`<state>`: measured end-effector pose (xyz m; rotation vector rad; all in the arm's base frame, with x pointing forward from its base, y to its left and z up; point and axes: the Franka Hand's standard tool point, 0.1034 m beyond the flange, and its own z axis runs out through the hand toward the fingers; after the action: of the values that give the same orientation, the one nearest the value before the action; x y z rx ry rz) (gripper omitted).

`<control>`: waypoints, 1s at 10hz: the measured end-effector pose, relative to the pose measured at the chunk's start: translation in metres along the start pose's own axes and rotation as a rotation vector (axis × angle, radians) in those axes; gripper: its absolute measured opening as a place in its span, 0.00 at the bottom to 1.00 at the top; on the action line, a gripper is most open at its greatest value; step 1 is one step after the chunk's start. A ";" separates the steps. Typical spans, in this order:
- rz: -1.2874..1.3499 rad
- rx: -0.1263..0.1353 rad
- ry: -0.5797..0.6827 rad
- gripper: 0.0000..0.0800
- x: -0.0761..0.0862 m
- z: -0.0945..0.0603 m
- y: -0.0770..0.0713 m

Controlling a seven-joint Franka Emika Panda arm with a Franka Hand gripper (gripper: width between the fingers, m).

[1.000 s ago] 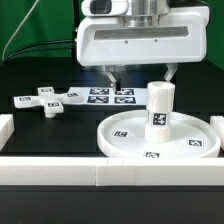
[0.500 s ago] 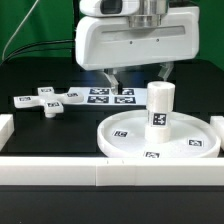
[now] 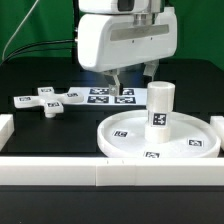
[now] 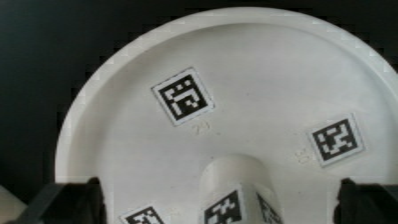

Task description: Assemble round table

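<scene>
The short, thick white plastic cylinder [image 3: 160,110] stands straight up, its long side pointing up, on the middle of the big round white plastic disc with a rim [image 3: 110,143]; the disc lies flat on the black tabletop [image 3: 40,78], toward the exterior view's right; the white plastic cross-shaped piece [image 3: 50,101] lies flat, well apart, toward the exterior view's left; the arm's pincer [image 3: 131,77] hangs pointing down near the cylinder's top; its jaws are wide apart and hold nothing.

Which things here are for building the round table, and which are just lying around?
For the job: round disc, cylinder standing on it, cross-shaped piece.
Just lying about: marker board, white border rails.
</scene>
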<state>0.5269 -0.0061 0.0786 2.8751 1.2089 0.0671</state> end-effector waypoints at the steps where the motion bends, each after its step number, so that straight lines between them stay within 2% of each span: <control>1: -0.039 0.002 -0.013 0.81 -0.018 0.002 0.008; 3: -0.132 0.014 -0.033 0.81 -0.059 0.004 0.032; 5: -0.149 0.016 -0.025 0.81 -0.083 0.003 0.049; 6: -0.146 0.017 -0.026 0.81 -0.079 0.004 0.046; 9: -0.147 0.018 -0.027 0.81 -0.081 0.004 0.047; 10: -0.219 0.005 -0.021 0.81 -0.094 0.006 0.049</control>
<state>0.4965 -0.1073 0.0718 2.7188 1.5119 0.0292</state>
